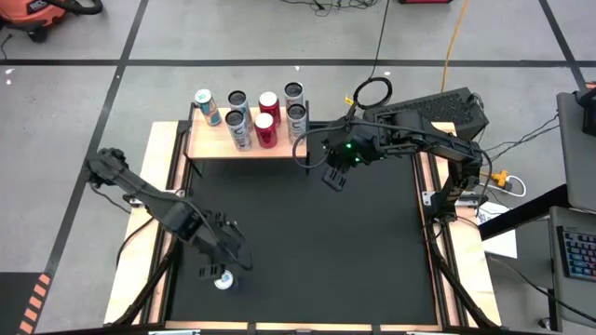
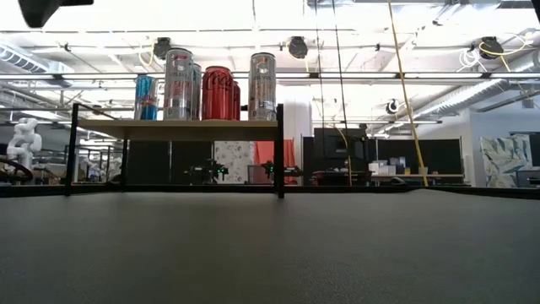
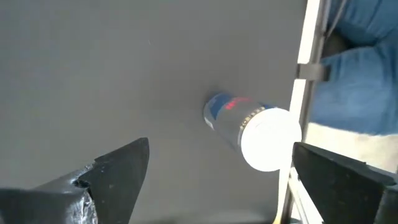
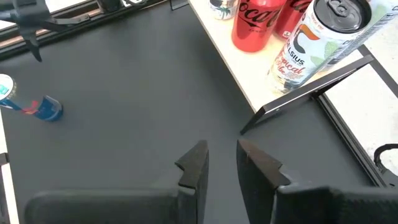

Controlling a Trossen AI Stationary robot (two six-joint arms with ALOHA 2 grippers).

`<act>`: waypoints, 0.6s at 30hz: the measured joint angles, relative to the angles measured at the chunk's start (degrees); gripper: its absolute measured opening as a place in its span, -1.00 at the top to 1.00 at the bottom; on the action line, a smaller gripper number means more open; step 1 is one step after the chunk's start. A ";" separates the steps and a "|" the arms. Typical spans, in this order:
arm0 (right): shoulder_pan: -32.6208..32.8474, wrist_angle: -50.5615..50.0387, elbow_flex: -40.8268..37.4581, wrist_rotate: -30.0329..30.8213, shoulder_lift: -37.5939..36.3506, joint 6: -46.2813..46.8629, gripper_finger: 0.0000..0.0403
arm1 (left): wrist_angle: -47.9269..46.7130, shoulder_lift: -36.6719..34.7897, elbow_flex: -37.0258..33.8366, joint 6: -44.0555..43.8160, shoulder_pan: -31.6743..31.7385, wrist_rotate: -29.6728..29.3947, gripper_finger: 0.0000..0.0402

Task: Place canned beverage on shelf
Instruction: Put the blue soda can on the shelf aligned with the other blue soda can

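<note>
A blue can with a red mark (image 3: 249,134) stands upright on the black mat near the table's near left corner (image 1: 223,279); the right wrist view shows it far off (image 4: 31,102). My left gripper (image 3: 222,146) hangs open above it, a finger on either side, touching nothing (image 1: 222,270). The shelf (image 1: 209,141), a light-wood board on thin black legs (image 2: 177,128), stands at the far left and carries several cans (image 1: 251,116). My right gripper (image 4: 221,158) hovers off the shelf's right end (image 1: 333,179). A narrow gap shows between its fingers, with nothing in it.
Pale wooden rails (image 3: 305,37) frame the mat, and the can stands close to the near one. Blue cloth (image 3: 354,81) shows beyond that rail. A Celsius can (image 4: 311,43) and a red Coca-Cola can (image 4: 255,22) stand at the shelf's right end. The mat's middle (image 1: 317,242) is bare.
</note>
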 joint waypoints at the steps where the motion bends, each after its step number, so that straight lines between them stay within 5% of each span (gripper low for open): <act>1: 0.00 0.00 0.00 0.00 0.00 0.00 0.66 | 0.02 0.92 -0.01 -0.02 -0.50 -0.01 -0.99; 18: 0.02 0.02 0.00 0.09 0.00 -0.13 0.66 | -0.08 6.33 -0.02 0.00 -3.28 -2.38 -0.99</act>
